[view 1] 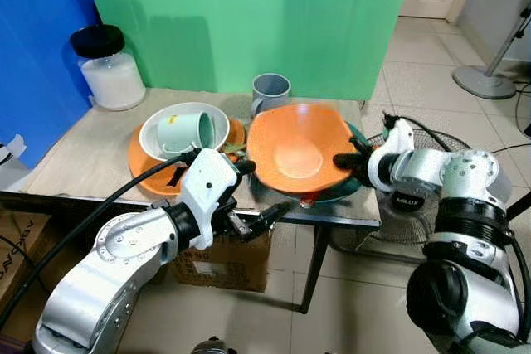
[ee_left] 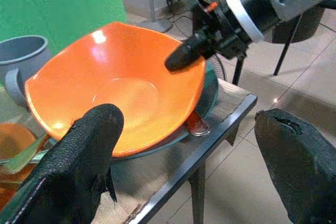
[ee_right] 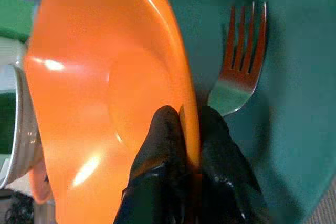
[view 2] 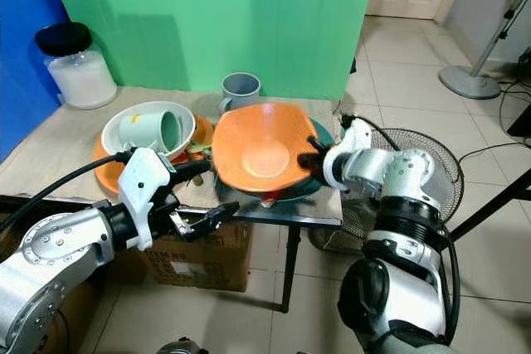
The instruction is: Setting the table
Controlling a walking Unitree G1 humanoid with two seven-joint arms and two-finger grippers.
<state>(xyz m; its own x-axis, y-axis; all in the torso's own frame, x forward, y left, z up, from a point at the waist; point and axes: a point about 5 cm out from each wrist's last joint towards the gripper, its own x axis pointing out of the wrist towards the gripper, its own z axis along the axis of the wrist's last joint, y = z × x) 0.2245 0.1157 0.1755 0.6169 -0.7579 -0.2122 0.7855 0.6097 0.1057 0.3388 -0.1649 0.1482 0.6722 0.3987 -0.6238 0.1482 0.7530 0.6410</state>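
Observation:
An orange bowl point(view 1: 297, 148) is tilted up over a dark green plate point(view 1: 342, 190) at the table's front right. My right gripper point(view 1: 344, 160) is shut on the bowl's right rim; the right wrist view has both fingers point(ee_right: 160, 145) pinching that rim. A fork point(ee_right: 239, 72) lies on the green plate point(ee_right: 294, 103) beside the bowl point(ee_right: 100, 93). My left gripper point(view 1: 255, 196) hangs open just in front of the table edge, left of the bowl point(ee_left: 115, 87), holding nothing. A mint cup point(view 1: 187, 132) lies on its side in a white bowl point(view 1: 158, 124) on an orange plate point(view 1: 143, 163).
A grey mug point(view 1: 270, 91) stands behind the orange bowl. A jar with a black lid point(view 1: 108, 68) is at the table's back left. Green and blue boards rise behind the table. A cardboard box point(view 1: 224, 263) sits under it, and a floor fan point(view 1: 419, 230) lies to the right.

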